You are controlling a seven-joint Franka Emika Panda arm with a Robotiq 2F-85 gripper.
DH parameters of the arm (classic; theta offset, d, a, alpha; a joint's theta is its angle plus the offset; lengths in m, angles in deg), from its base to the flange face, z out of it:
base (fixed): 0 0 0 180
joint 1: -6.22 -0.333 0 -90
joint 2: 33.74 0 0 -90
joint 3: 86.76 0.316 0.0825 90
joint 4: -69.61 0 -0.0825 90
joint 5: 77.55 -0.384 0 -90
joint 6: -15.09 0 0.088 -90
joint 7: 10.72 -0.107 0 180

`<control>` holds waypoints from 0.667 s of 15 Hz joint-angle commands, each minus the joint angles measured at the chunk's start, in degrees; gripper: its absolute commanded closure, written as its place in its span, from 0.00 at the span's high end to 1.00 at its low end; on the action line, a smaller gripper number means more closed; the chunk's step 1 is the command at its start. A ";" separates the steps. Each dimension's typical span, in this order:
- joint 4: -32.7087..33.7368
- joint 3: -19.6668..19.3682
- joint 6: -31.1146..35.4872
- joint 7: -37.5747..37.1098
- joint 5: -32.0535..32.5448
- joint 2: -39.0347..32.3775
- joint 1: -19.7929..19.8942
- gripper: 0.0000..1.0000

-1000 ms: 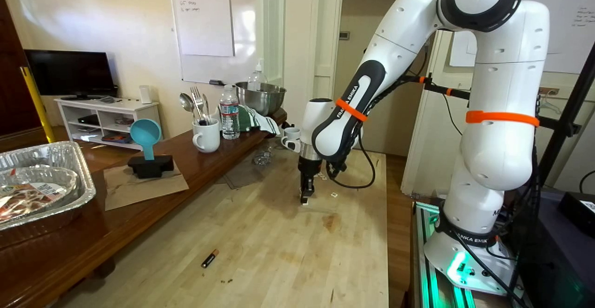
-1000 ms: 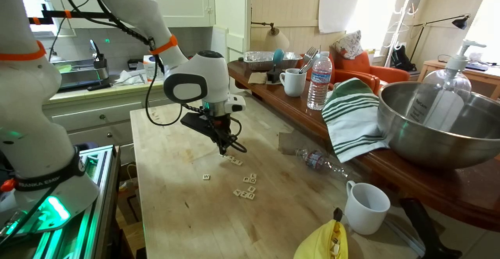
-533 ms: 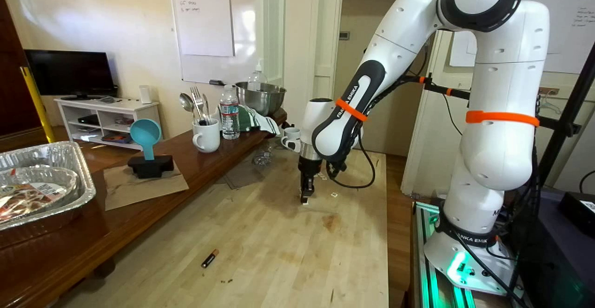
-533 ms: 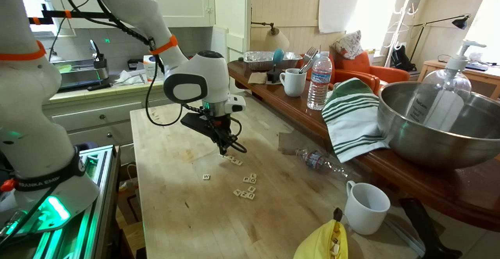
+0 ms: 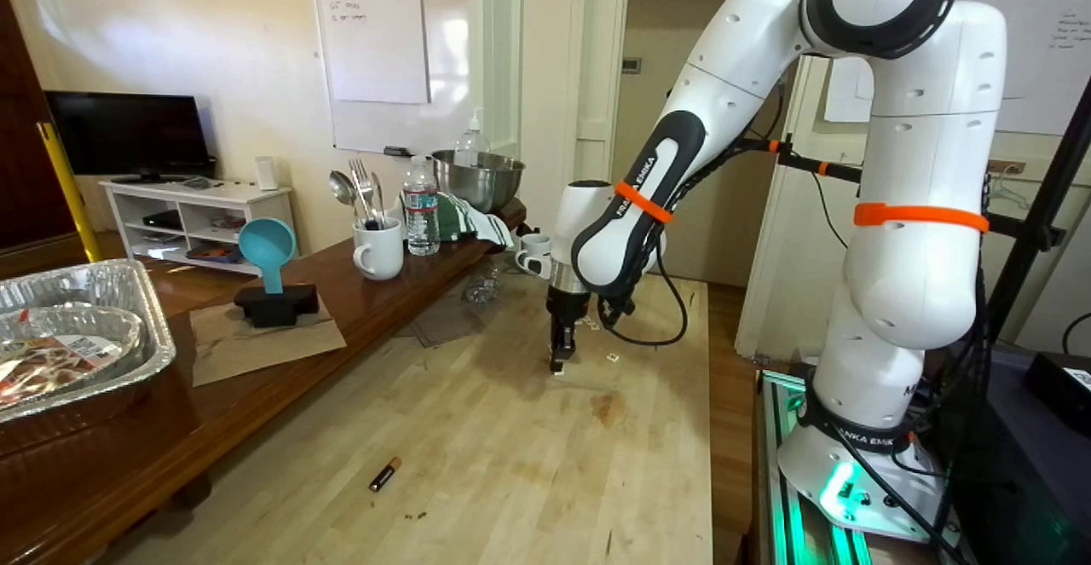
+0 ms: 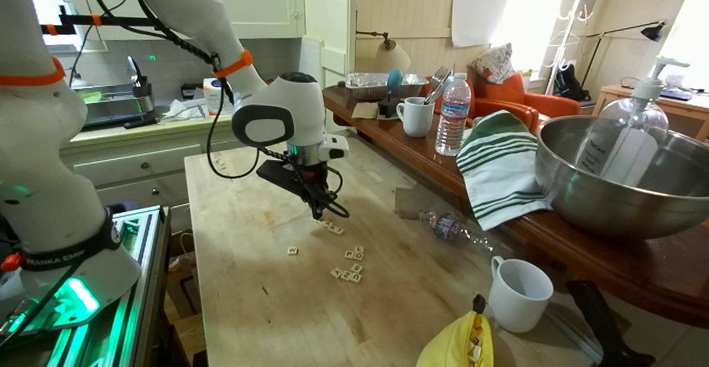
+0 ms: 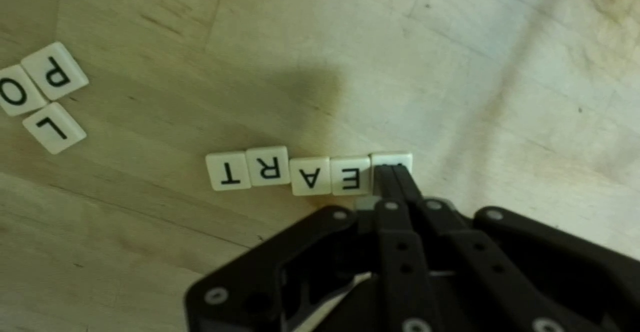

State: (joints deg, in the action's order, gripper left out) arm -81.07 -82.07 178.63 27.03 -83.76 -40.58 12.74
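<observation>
My gripper [image 7: 392, 168] is shut, with nothing between its fingers. Its tips come down over the end tile [image 7: 391, 158] of a short row and cover most of that tile's letter. Whether they touch it I cannot tell. Beside it in the row lie the E tile [image 7: 350, 176], the A tile [image 7: 310, 176], the R tile [image 7: 268, 166] and the T tile [image 7: 228, 171]; R and T sit slightly out of line with the others. In both exterior views the gripper [image 5: 558, 367] points down close to the wooden table [image 6: 266, 311].
Loose tiles P [image 7: 55, 71], O [image 7: 19, 90] and L [image 7: 54, 127] form a cluster. A W tile [image 6: 292, 251] lies alone. Also about are a battery [image 5: 384, 474], a lying plastic bottle [image 6: 451, 228], a white mug [image 6: 519, 295], a yellow pouch [image 6: 457, 342] and a raised wooden ledge [image 5: 281, 360].
My gripper has shifted only by a hair and stays over the row's end tile. The tiles look the same.
</observation>
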 commanded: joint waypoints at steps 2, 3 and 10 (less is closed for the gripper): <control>-0.32 0.15 2.35 0.54 -0.99 -1.01 -0.09 0.00; -0.32 0.19 2.26 0.61 -1.00 -0.98 -0.06 0.00; -1.37 0.72 0.61 2.04 -2.56 1.72 0.35 0.00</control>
State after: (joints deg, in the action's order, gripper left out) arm -81.08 -82.00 179.11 27.08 -84.07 -40.61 12.74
